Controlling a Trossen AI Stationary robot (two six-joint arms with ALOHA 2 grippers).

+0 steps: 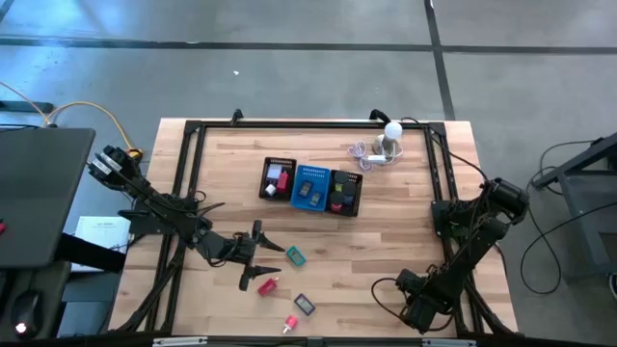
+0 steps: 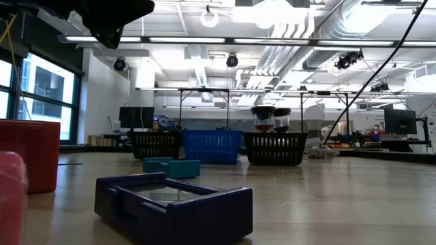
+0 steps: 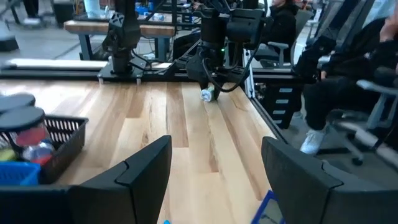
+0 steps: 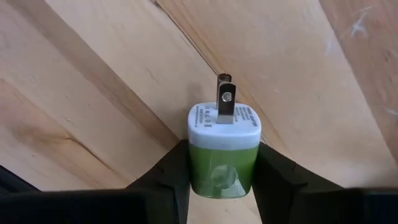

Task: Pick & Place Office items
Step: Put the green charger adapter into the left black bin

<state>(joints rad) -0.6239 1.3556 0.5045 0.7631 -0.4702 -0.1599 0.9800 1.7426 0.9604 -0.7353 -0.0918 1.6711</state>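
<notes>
In the right wrist view a green plug adapter point(image 4: 224, 152) is seen pinched between the right gripper point(image 4: 222, 171)'s fingers; the left gripper point(image 3: 214, 171) is held spread above the bench point(image 3: 193, 124).

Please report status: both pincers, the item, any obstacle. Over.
Right pincer closed on green plug adapter, near table's front right corner. Left pincer open, above red block. Nothing in the way seen.

overhead straight down, table-level across, wrist views close, mesh tray point(image 1: 312, 188) shared with low view
</notes>
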